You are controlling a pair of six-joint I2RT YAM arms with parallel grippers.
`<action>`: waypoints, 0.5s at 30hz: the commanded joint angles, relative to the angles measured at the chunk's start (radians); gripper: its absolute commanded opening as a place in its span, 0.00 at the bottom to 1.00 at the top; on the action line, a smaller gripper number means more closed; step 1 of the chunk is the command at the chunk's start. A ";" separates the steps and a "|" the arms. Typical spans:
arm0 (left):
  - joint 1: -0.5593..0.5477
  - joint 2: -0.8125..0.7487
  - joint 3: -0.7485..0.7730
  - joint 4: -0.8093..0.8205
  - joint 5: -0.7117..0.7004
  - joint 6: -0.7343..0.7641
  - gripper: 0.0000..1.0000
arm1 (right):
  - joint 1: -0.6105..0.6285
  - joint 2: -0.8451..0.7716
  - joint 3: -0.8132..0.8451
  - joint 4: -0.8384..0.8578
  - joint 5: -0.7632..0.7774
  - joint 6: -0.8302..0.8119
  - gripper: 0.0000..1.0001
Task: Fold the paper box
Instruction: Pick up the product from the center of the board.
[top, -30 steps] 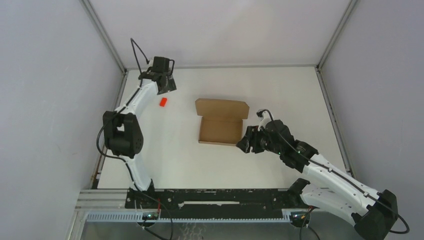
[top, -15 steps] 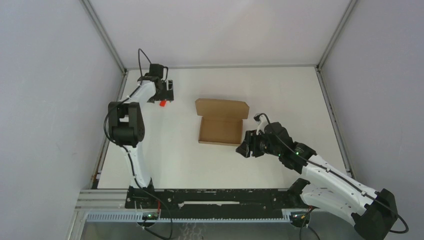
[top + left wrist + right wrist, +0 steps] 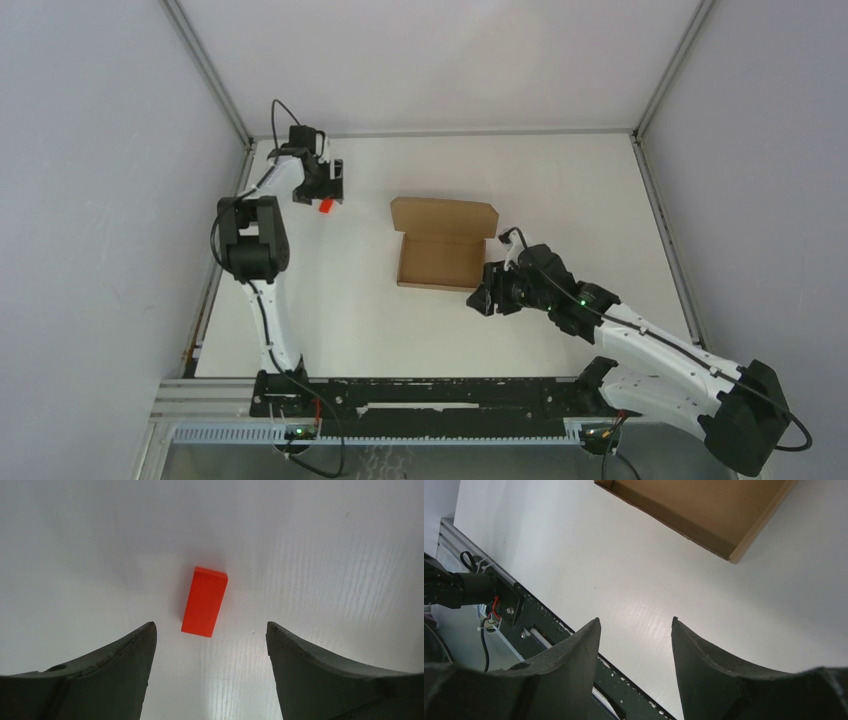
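1. Left gripper: the two dark fingers stand wide apart and hold nothing. Seen from the left wrist, bare white surface shows between each fingertip and the block, with no contact on either side.
2. Red block: small, oblong, orange-red, lying flat on the table. It sits in the gap between the left fingers and runs past their tips, its long side slightly slanted. In the top view the block shows just below the left gripper, at the far left of the table.
3. Left arm: white links with black joints, reaching up along the left edge of the table to its far left corner.
4. Right gripper: fingers parted by a moderate gap with nothing between them, only white table beneath.
5. Paper box: plain brown cardboard. Its near corner lies ahead of the right fingertips and to the right in the wrist view, apart from both fingers.
6. Paper box, top view: an open shallow tray near the middle of the table, with its lid flap laid back flat on the far side. The right gripper sits just beside the tray's near right corner.
7. Right arm: stretches from the near right corner of the rig toward the box.
8. Black frame rail: runs along the near edge of the table and carries both arm bases.
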 commanded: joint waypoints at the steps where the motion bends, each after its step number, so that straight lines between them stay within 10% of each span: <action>1: 0.009 0.043 0.128 -0.041 0.056 0.015 0.85 | 0.023 0.022 -0.002 0.058 0.026 0.013 0.62; 15: 0.037 0.135 0.228 -0.125 0.088 -0.020 0.80 | 0.047 0.008 -0.018 0.055 0.060 0.018 0.62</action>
